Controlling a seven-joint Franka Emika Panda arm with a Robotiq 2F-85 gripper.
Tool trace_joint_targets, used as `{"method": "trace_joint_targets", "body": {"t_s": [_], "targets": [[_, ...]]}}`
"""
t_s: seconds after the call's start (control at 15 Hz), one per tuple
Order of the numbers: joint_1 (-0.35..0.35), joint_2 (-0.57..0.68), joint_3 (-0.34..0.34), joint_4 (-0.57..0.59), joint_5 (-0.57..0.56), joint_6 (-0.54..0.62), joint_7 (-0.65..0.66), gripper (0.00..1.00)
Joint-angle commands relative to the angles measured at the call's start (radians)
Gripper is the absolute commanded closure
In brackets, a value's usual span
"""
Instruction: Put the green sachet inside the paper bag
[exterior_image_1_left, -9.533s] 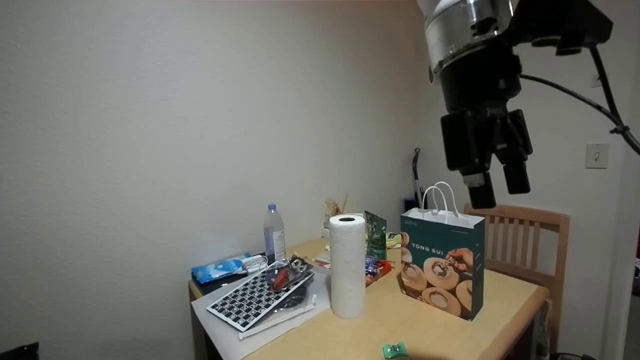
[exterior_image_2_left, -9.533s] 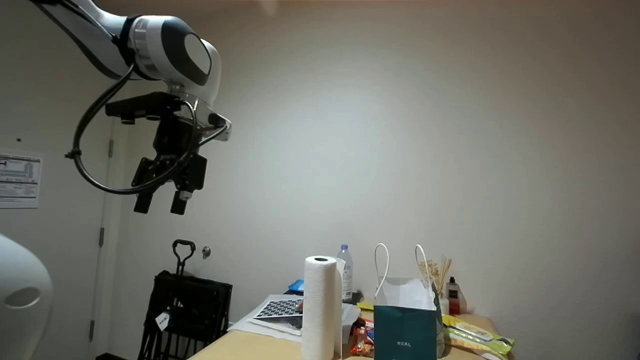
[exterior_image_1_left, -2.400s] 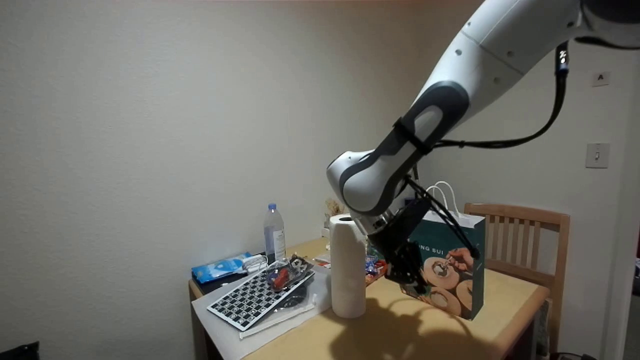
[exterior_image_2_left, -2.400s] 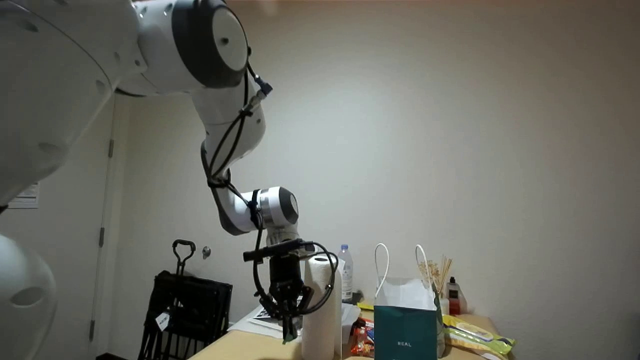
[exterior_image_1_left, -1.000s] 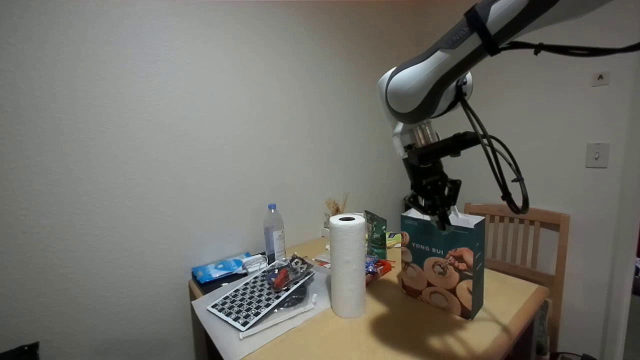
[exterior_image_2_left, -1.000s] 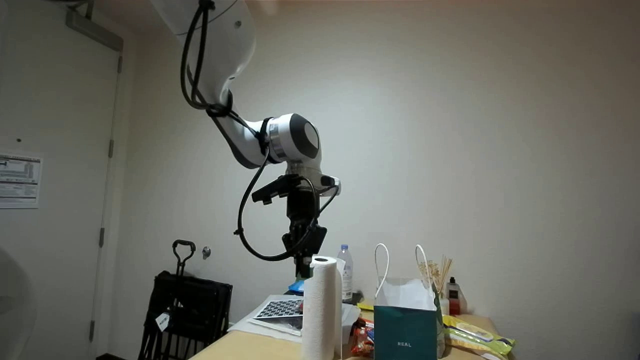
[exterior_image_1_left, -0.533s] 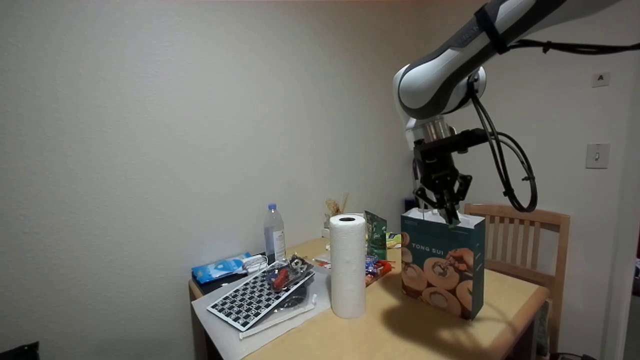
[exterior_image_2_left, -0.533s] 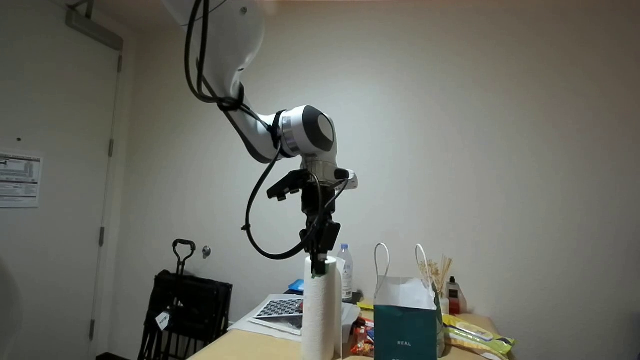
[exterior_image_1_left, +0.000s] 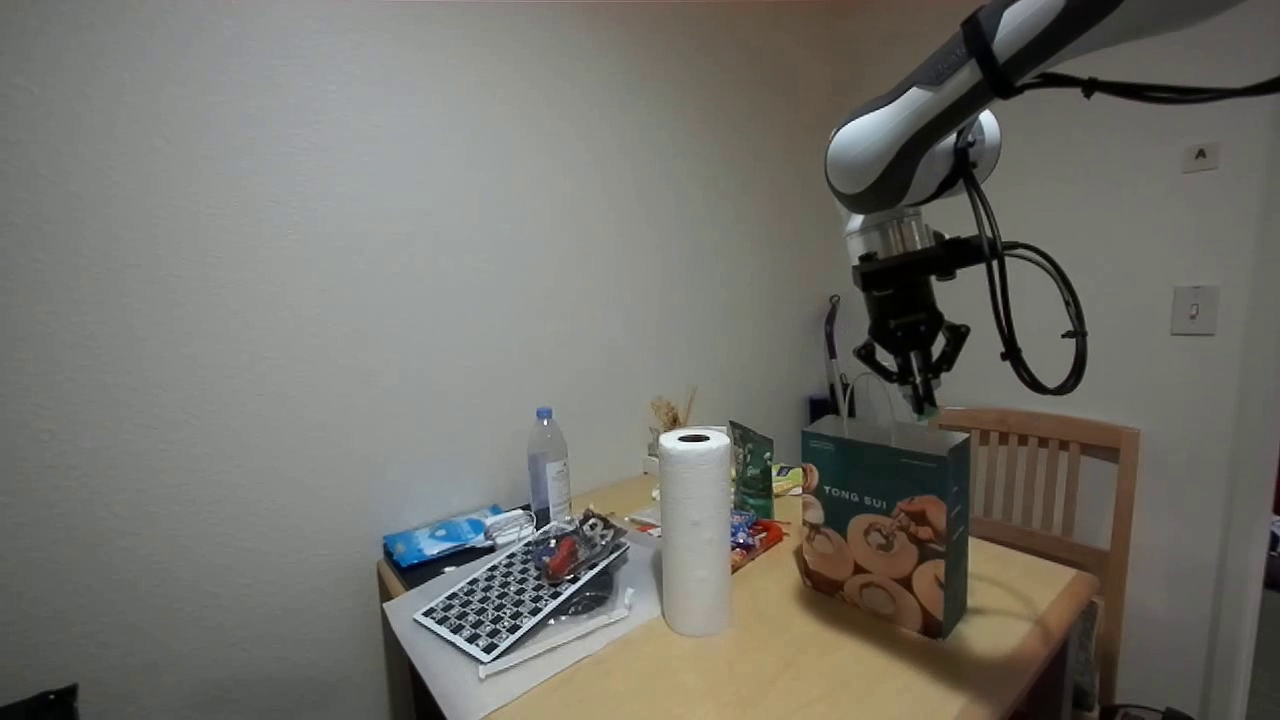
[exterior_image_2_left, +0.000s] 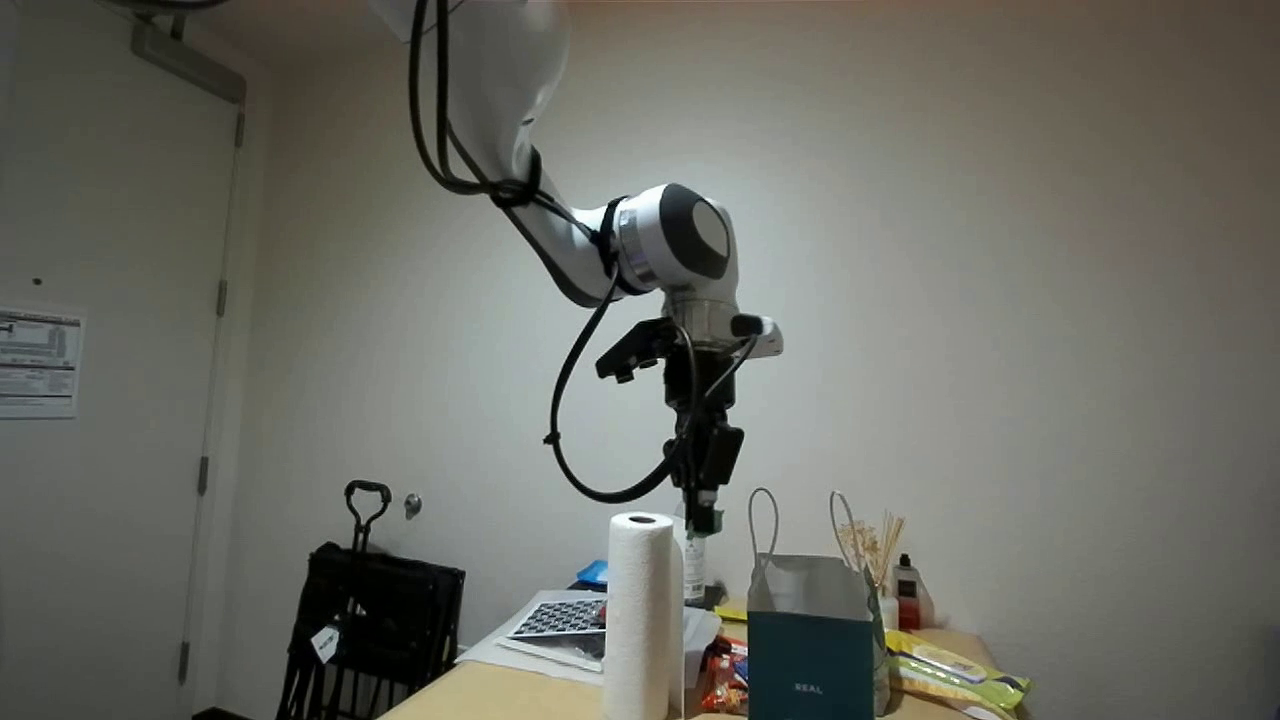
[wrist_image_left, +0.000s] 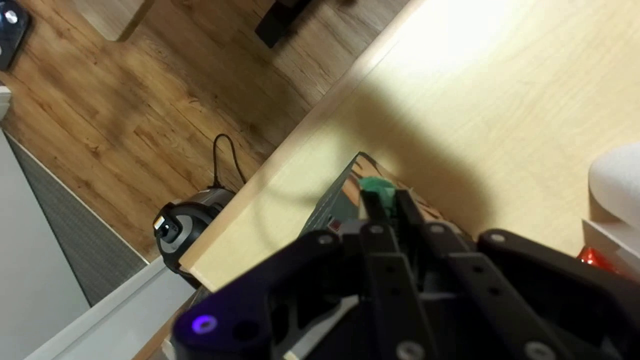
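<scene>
Jutting from gripper, green sachet

In wrist view, green sachet partly hidden by jaws, much of paper bag hidden

Exterior views share the paper bag; wrist view looks down.

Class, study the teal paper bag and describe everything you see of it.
The paper bag stands upright on the table, top open, any contents hidden. It looks like teal-green paper, pale inside, with two light loop handles. The broad side shows "TONG SUI", brown rounds and a printed hand; a narrow side reads "REAL". The fingers are apart from it.
</scene>
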Motion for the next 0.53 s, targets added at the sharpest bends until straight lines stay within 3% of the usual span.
{"method": "trace_joint_targets", "body": {"t_s": [0.0,0.47], "targets": [[-0.041,0.040,-0.027,0.076,0.062,-0.043,0.027,0.94],[-0.057,0.133,-0.050,0.162,0.122,-0.069,0.028,0.94]]}}
